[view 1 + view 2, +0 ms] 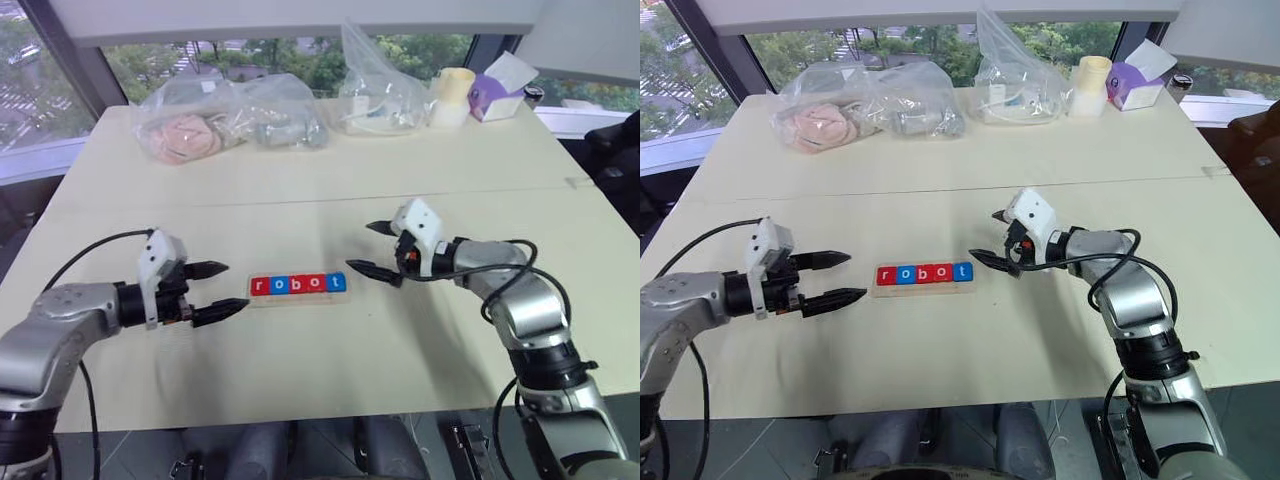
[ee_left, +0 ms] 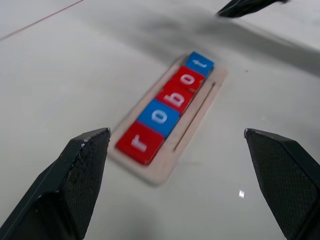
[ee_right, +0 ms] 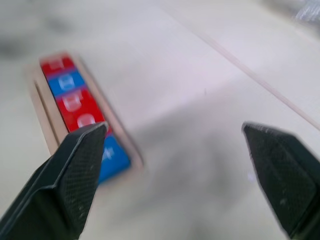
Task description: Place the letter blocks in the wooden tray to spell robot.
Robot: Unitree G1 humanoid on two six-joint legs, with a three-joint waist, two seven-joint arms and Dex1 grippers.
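Note:
The wooden tray [image 1: 298, 297] lies on the table between my two grippers. Several letter blocks [image 1: 298, 284] sit side by side in it, red, blue, red, red, blue, and read "robot"; the left wrist view shows the same row [image 2: 167, 103]. My left gripper [image 1: 226, 290] hovers open just left of the tray, pointing at it, with nothing between its fingers. To the tray's right, my right gripper [image 1: 368, 248] is open as well and holds nothing. In the right wrist view one black finger [image 3: 75, 180] covers part of the row's blue end block [image 3: 112, 157].
Clear plastic bags [image 1: 235, 120] with soft items lie along the table's far edge. A pale cup [image 1: 452, 95] and a purple-and-white box [image 1: 498, 92] stand at the far right. A seam [image 1: 300, 200] crosses the tabletop.

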